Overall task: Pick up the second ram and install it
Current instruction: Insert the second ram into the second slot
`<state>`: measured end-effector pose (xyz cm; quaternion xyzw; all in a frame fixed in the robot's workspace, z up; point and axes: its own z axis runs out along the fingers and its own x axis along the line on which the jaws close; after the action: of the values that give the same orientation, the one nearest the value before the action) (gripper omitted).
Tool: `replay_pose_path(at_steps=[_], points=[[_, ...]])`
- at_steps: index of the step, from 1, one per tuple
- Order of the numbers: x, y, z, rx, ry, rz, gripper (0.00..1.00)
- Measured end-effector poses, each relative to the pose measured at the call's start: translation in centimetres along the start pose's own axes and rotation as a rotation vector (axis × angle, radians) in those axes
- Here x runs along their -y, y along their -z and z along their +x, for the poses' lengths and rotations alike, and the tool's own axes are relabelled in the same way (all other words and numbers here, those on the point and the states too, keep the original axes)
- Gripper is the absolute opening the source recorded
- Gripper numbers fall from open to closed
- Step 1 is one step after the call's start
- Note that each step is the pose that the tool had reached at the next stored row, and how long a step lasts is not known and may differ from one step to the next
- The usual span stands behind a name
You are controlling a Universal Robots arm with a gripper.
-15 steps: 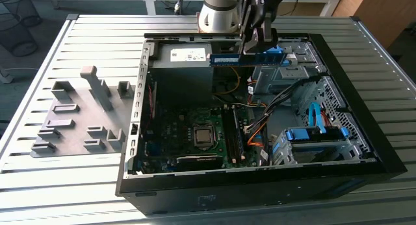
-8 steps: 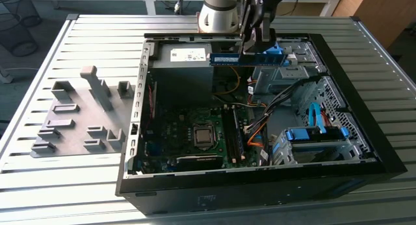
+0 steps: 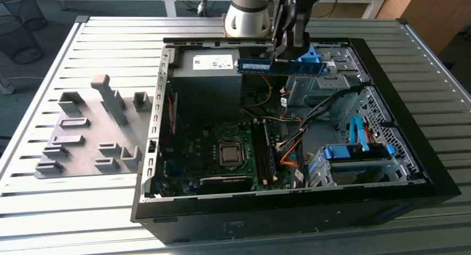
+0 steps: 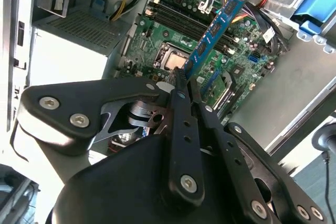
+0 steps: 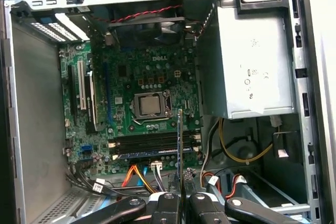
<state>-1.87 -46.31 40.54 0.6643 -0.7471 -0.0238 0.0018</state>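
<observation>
My gripper (image 3: 279,56) is clenched on the second ram (image 3: 257,66), holding it level in the air above the open computer case (image 3: 243,211), by the power supply (image 3: 209,73). The exterior view also takes in 1 grey holder tray (image 3: 88,139) on the bench (image 3: 110,51). In the first wrist view the ram (image 5: 180,140) appears edge-on before the motherboard's memory slots (image 5: 147,144). My arm (image 3: 246,12) stands upright over the case's far edge.

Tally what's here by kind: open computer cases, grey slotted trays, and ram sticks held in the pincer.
Open computer case: 1
Grey slotted tray: 1
Ram stick held in the pincer: 1
Total: 3
</observation>
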Motion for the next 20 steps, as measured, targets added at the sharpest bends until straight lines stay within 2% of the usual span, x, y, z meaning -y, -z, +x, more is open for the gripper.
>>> replay_pose_path(at_steps=[20], points=[[0.00,0.00,0.00,0.0024,-0.063,0.0018,0.14]])
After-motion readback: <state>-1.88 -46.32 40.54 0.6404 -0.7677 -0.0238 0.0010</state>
